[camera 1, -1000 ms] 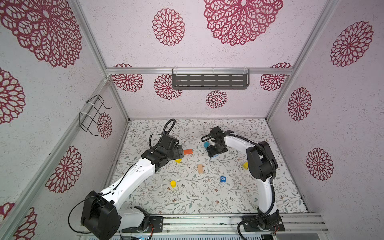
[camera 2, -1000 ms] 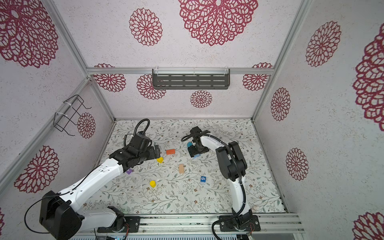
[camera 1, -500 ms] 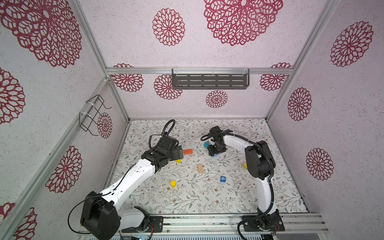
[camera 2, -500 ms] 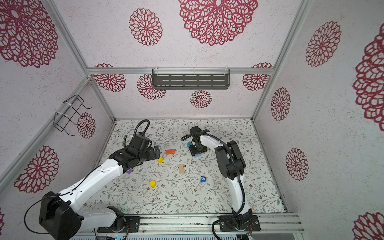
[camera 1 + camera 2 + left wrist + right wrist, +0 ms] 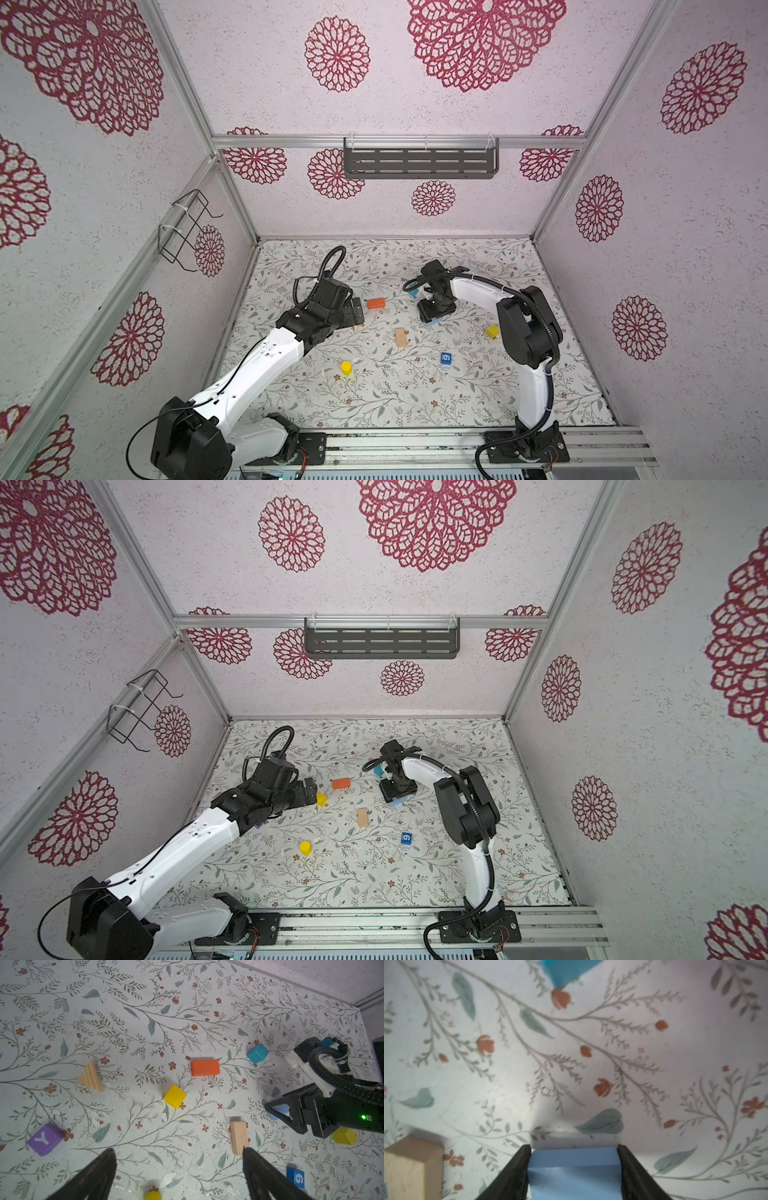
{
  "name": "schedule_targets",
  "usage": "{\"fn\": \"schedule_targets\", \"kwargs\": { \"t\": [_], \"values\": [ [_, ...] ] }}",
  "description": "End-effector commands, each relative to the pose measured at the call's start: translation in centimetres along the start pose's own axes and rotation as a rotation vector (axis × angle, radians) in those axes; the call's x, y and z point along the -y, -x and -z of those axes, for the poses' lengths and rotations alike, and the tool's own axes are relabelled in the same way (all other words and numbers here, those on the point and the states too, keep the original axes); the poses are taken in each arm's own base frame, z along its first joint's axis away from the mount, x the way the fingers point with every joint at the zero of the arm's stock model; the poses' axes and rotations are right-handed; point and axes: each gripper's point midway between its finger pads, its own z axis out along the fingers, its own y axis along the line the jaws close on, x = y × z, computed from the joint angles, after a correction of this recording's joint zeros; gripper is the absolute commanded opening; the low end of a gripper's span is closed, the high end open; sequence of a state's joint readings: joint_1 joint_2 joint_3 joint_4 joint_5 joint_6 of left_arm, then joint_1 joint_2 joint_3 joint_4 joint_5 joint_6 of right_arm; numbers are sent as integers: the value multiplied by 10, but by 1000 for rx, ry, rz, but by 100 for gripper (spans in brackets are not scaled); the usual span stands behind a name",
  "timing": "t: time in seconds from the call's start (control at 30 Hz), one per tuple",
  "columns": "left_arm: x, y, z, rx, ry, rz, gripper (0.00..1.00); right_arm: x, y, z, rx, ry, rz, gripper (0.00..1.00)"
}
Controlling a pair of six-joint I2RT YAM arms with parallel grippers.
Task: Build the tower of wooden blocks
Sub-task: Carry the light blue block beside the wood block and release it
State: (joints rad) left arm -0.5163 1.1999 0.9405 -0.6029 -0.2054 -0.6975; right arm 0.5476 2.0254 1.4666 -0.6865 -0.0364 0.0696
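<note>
Right end effector [image 5: 574, 1148] pinches a light blue block [image 5: 574, 1169] by two opposite sides, low over the floral desk [image 5: 415, 407], about mid-desk and toward the far edge. A teal cube [image 5: 257, 1053] lies near it on the far side, and a tan brick [image 5: 400, 337] near it on the near side.

Left end effector [image 5: 178, 1150] hangs spread wide with nothing between its fingers, left of centre. An orange brick [image 5: 375, 304] and a yellow cube [image 5: 175, 1096] lie close ahead of its tips.

Toward the near edge, a yellow cylinder [image 5: 345, 367] and a blue numbered block [image 5: 445, 359] sit well apart. All blocks lie singly. Broad bare desk runs along the near edge and into the far right corner.
</note>
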Motion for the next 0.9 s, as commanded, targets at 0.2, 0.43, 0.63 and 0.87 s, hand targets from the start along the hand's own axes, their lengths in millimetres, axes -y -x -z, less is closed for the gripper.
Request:
{"fn": "schedule_targets", "kwargs": {
  "t": [0.2,0.43,0.63,0.87],
  "values": [
    [-5,-19,11,17,-42,57,97,-60,-13,26,59,60,193,57],
    [-10,-33,19,24,-64,83,97,-61,-22,24,71,66,164,59],
    [-12,-40,24,25,-75,100,97,-61,-25,24,84,68,141,69],
    [-5,-38,26,18,-82,79,97,-62,-19,43,143,78,111,79]
  ]
}}
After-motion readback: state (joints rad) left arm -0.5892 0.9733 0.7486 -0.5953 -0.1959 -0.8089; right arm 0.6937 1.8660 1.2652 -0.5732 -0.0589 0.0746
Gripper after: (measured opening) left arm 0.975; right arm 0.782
